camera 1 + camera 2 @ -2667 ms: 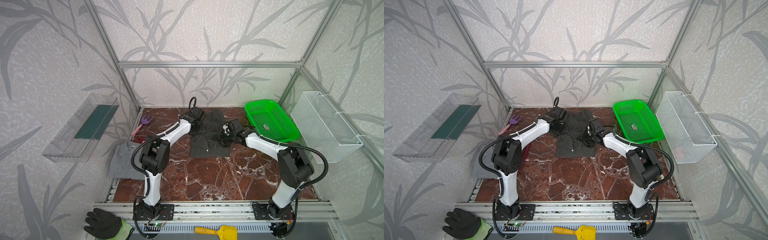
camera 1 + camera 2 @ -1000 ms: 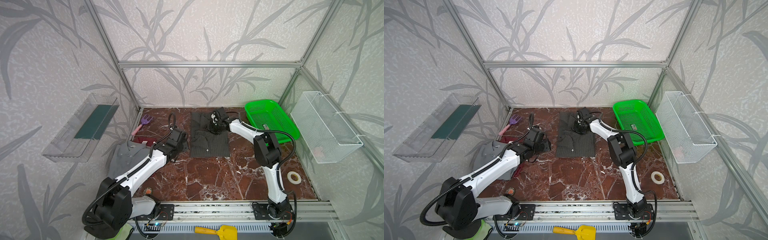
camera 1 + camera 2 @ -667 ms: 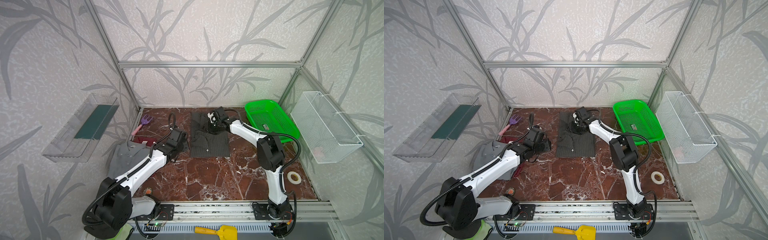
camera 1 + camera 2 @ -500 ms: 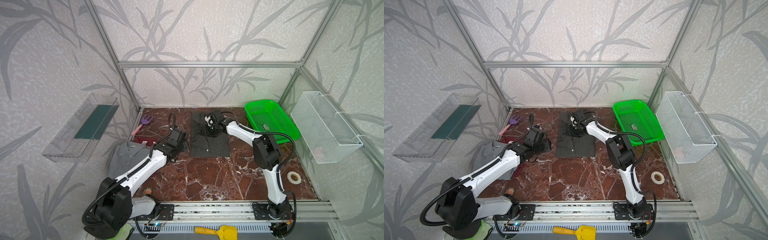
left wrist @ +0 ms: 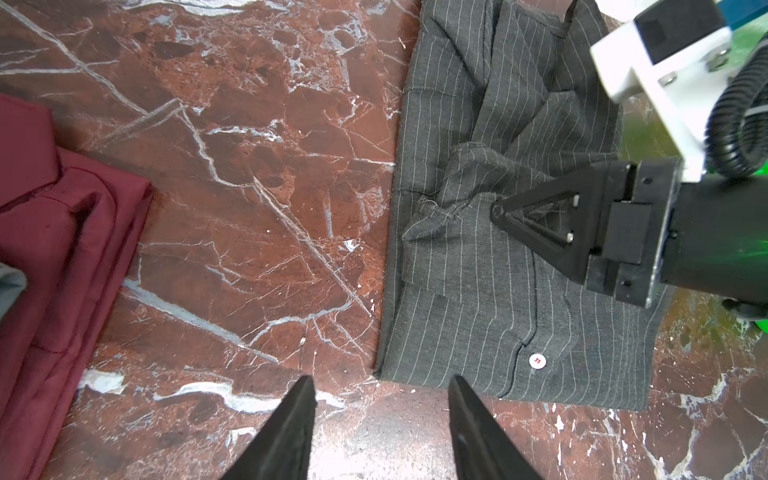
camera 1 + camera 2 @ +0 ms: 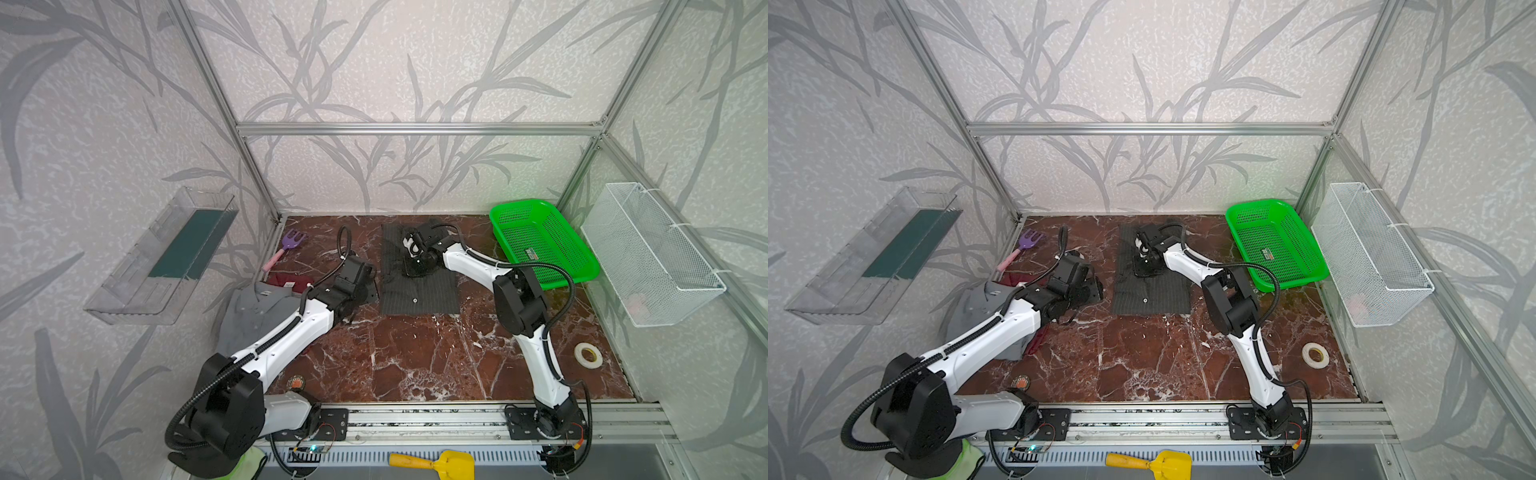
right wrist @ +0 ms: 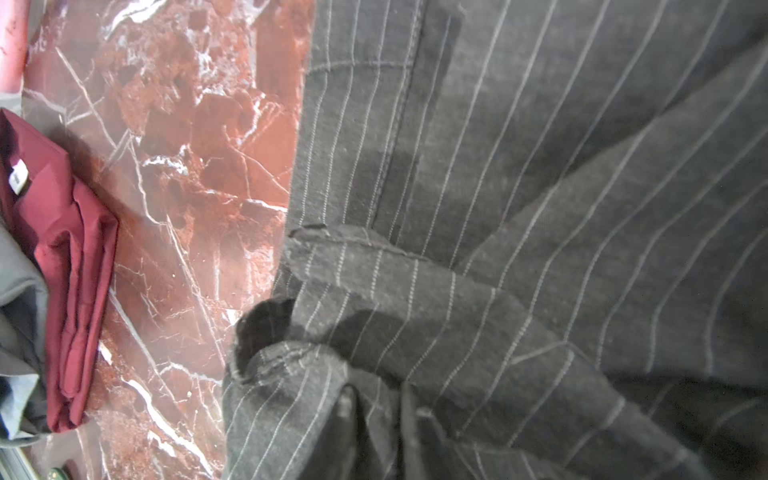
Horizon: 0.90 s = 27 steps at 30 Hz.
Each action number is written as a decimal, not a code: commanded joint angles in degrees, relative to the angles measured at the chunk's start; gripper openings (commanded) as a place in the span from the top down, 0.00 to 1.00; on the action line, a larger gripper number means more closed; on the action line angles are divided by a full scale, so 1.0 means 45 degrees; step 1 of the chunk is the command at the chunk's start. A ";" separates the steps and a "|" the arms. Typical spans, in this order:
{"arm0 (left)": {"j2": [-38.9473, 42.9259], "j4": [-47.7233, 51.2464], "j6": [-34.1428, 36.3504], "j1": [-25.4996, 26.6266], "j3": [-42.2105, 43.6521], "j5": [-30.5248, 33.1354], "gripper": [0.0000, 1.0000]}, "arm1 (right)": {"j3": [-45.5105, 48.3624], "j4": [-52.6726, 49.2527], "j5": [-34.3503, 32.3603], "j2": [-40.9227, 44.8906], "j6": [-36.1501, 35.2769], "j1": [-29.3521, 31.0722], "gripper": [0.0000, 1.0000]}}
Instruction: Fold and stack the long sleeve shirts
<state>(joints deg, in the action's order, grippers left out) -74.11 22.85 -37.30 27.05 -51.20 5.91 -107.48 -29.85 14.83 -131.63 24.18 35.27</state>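
The dark charcoal pinstriped shirt [image 6: 419,291] [image 6: 1150,295] lies as a folded rectangle at the back middle of the marble table. My right gripper [image 7: 378,399] [image 6: 417,266] presses down on its middle, shut on a bunched fold of cloth [image 5: 453,199]. My left gripper [image 5: 380,386] [image 6: 365,286] hangs open over bare marble beside the shirt's near left corner, holding nothing. The mid-grey collared shirt [image 6: 253,311] lies at the left edge, partly under the left arm. The folded dark red shirt [image 5: 62,249] [image 7: 70,270] lies beneath the grey one.
A green basket [image 6: 544,245] sits at the back right and a white wire basket [image 6: 652,253] hangs on the right wall. A tape roll [image 6: 588,355] lies front right, a purple toy fork [image 6: 289,243] back left. A yellow shovel [image 6: 436,463] lies below the front rail.
My right gripper has moved a little nearer along the pinstriped shirt and has closed on a fold of it. Within the last second the left arm has stayed still.
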 commanded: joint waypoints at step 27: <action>-0.1186 0.0053 -0.0111 0.0066 -0.0371 -0.0790 0.47 | 0.1089 0.2981 -0.1341 0.0668 0.0418 -0.0549 0.88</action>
<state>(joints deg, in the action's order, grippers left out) -78.74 22.26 -37.71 27.07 -51.29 2.61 -102.00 -16.99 9.10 -126.78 25.30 33.28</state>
